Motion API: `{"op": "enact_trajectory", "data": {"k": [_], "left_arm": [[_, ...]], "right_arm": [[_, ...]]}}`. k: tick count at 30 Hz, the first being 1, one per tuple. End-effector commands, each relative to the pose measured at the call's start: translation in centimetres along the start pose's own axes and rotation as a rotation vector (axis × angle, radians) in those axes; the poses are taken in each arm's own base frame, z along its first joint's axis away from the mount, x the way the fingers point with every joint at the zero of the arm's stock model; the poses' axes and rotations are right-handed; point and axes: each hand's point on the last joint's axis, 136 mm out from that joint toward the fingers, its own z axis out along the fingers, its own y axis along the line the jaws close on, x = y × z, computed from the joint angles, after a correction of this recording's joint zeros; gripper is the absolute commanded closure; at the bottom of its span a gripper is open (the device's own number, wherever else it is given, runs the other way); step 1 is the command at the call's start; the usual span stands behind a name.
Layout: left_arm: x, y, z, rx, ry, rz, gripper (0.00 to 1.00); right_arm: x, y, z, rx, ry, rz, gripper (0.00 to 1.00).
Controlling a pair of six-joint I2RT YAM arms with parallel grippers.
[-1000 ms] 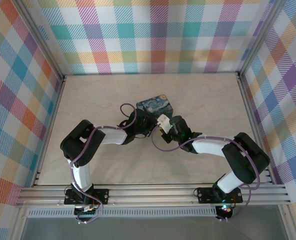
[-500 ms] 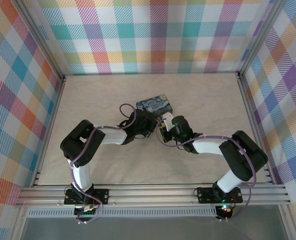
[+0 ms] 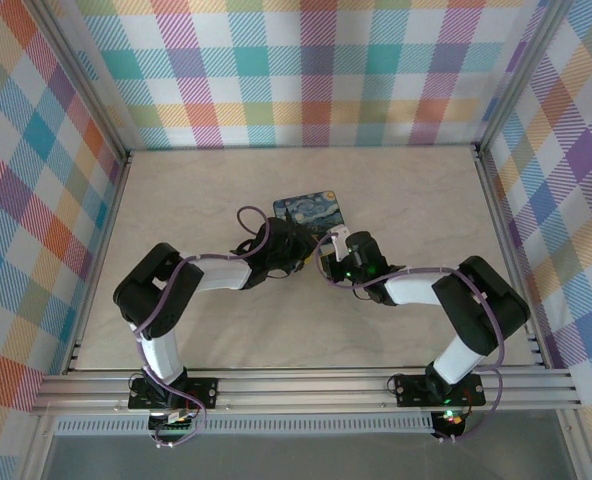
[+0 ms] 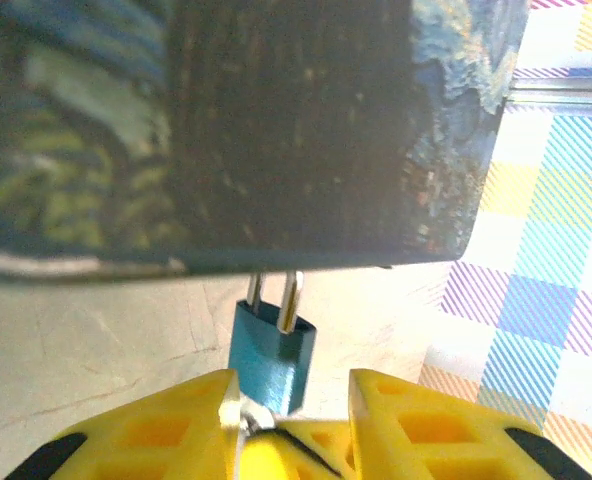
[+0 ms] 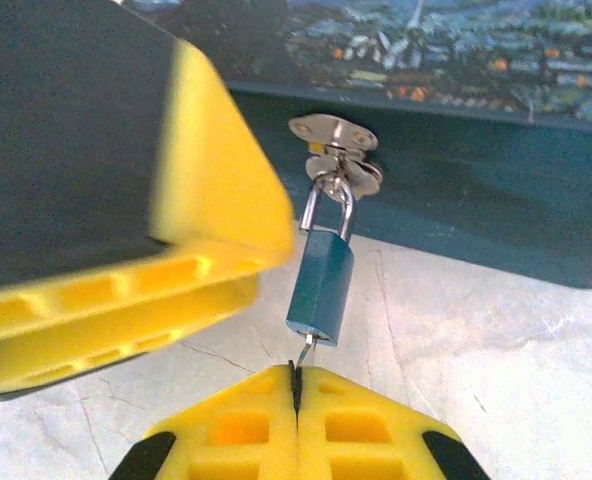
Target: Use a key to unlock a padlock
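The padlock [image 5: 321, 285] is hanging by its silvery shackle from the metal hasp [image 5: 336, 145] on the front wall of the painted tin [image 5: 496, 200], with its blue-teal body dangling over the pale surface [image 5: 496, 370]. The right claw [image 5: 297, 378] is sitting directly beneath it, yellow fingers pressed together and pinching the key [image 5: 305, 350], whose thin shaft is reaching up into the underside of the lock body. The left claw [image 4: 294, 388] is standing spread, its two fingers flanking the lower part of the padlock. One finger is lying close beside the body, though contact is impossible to judge, and the other is standing clear. Seen from above, both arms are meeting at the tin's near edge.
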Motion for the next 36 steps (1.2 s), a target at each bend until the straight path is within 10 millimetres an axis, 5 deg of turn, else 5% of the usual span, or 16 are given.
{"op": "enact_trajectory", "data": {"k": [1,19,28,36], "left_arm": [[0.2,0.0,-1.5,-0.024,-0.003,0.043,0.62],[-6.1,1.3,-9.1,-0.178,-0.196,0.177,0.38],[-8.1,1.9,-10.7,-0.193,-0.236,0.173,0.33],[-9.4,1.5,-10.7,-0.224,-0.165,0.268,0.19]], "right_arm": [[-0.2,0.1,0.0,-0.029,-0.024,0.043,1.00],[-0.9,-1.1,-1.6,-0.122,-0.019,0.411,1.00],[0.2,-2.1,-1.7,-0.102,0.056,0.605,1.00],[0.7,-2.3,-1.4,-0.135,0.081,0.727,0.99]]}}
